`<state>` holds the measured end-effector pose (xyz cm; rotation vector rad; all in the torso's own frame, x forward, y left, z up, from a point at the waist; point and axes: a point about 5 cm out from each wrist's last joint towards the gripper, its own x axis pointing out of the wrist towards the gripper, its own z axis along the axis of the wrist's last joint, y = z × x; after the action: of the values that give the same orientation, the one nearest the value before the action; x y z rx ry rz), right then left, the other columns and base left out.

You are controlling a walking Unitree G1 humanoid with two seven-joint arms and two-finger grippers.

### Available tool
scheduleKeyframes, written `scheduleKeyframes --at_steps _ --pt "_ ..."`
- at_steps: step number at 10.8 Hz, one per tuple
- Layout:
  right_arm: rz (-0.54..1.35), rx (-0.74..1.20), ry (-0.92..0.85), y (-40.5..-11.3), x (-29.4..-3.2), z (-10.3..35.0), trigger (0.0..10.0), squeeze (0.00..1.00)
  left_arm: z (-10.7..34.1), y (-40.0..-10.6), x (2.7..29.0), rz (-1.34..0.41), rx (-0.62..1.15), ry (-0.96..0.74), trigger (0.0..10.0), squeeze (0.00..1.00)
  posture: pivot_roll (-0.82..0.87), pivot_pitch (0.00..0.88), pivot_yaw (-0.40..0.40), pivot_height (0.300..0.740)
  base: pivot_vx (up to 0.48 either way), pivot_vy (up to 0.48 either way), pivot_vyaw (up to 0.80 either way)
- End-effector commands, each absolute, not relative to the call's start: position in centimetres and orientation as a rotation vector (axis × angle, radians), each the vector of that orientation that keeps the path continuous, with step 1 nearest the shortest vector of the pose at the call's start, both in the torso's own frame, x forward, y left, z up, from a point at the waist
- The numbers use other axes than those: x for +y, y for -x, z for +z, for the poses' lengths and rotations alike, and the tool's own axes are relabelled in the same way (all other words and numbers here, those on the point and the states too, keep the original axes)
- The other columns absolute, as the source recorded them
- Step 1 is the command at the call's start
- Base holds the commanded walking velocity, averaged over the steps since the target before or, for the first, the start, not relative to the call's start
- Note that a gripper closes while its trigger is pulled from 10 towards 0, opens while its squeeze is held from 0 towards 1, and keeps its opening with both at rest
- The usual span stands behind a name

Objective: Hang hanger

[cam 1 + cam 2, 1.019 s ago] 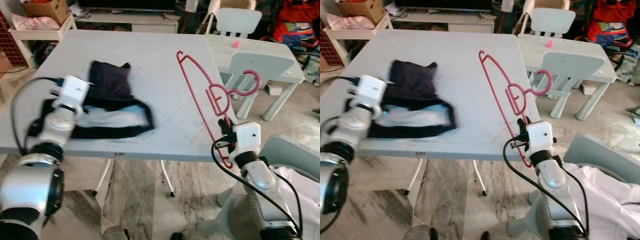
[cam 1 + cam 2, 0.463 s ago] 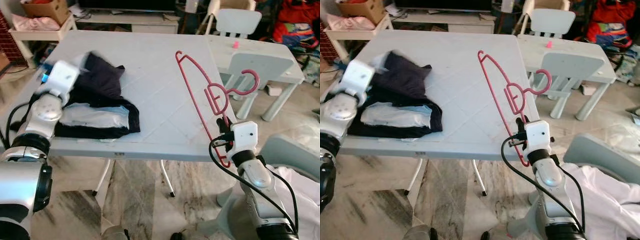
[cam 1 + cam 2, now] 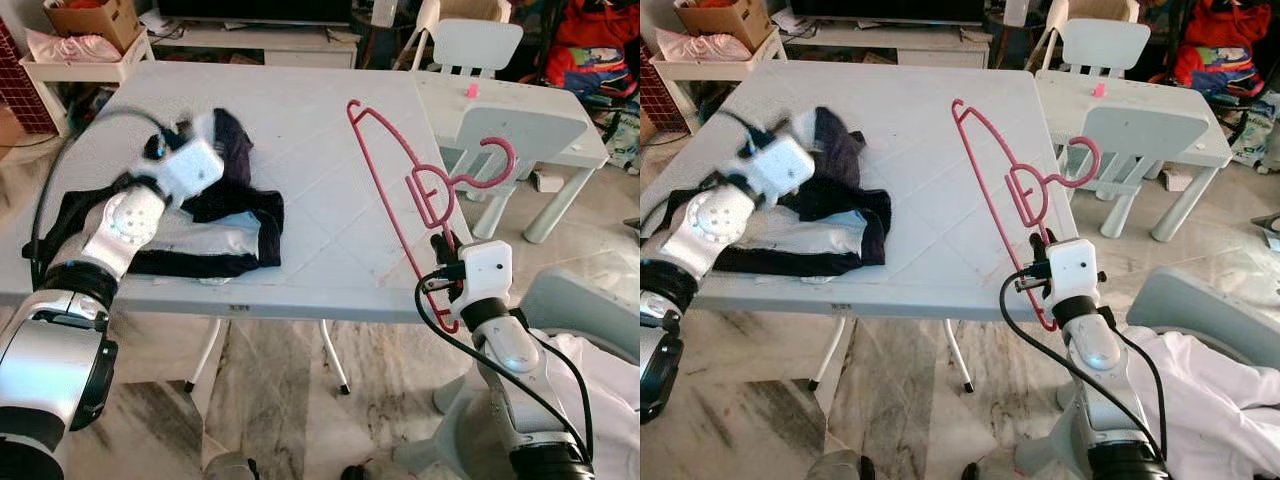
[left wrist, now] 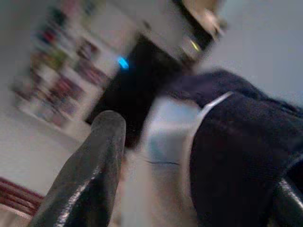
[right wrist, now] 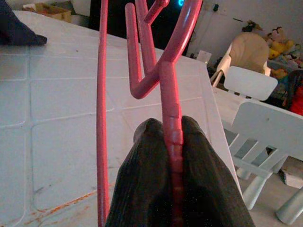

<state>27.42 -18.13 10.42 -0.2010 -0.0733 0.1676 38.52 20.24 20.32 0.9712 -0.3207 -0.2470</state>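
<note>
Your left end effector (image 3: 215, 135) has swung back over the dark garment (image 3: 215, 205) on the desk (image 3: 320, 120), bunching it; fingers spread around a fold. Your right end effector (image 5: 173, 130) stays pinching the pink hanger (image 3: 415, 190), held tilted above the desk's right edge.

We see open table (image 3: 300, 130) between the dark garment (image 3: 215, 205) heaped near the left edge and the pink hanger (image 3: 400, 200) standing along the right edge. Off the right edge, the small chair (image 3: 515, 135) and low table (image 3: 560, 110) crowd the passage.
</note>
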Motion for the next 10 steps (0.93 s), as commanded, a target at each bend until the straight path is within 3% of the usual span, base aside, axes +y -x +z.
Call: scheduleKeyframes --at_steps 1,2,4,5,6,9,10 --pt "0.176 -0.055 0.199 -27.6 -18.0 10.1 10.0 0.00 22.7 -38.4 18.7 -0.264 -0.489 -0.994 10.0 1.00 -0.04 0.000 -0.020 0.740 0.000 0.000 0.00" --pt "0.179 -0.054 0.198 -27.6 -17.9 10.0 10.0 0.00 23.7 -37.8 17.8 -0.275 -0.616 -1.019 10.0 1.00 -0.04 0.000 -0.020 0.740 0.000 0.000 0.00" --pt "0.186 -0.055 0.200 -28.0 -17.8 10.0 10.0 0.00 25.3 -38.0 17.6 -0.229 -0.626 -0.828 10.0 1.00 -0.03 0.000 -0.023 0.740 0.000 0.000 0.00" --pt "0.185 -0.056 0.200 -28.1 -17.9 10.0 10.0 0.00 23.5 -38.7 18.2 -0.215 -0.449 -0.627 10.0 1.00 -0.03 0.000 -0.023 0.740 0.000 0.000 0.00" --pt "0.188 -0.049 0.197 -28.0 -17.9 9.8 10.0 0.00 18.9 -38.9 19.2 -0.206 -0.171 -0.526 10.0 1.00 -0.01 0.000 -0.026 0.740 0.000 0.000 0.00" --pt "0.207 -0.038 0.195 -28.0 -17.6 9.5 10.0 0.00 12.4 -36.8 25.0 0.021 0.211 -0.342 10.0 1.00 -0.02 0.000 -0.028 0.740 0.000 0.000 0.00" --pt "0.208 -0.034 0.194 -28.0 -17.7 9.5 10.0 0.00 11.9 -36.8 25.4 0.098 0.301 -0.053 10.0 1.00 -0.02 0.000 -0.028 0.740 0.000 0.000 0.00"
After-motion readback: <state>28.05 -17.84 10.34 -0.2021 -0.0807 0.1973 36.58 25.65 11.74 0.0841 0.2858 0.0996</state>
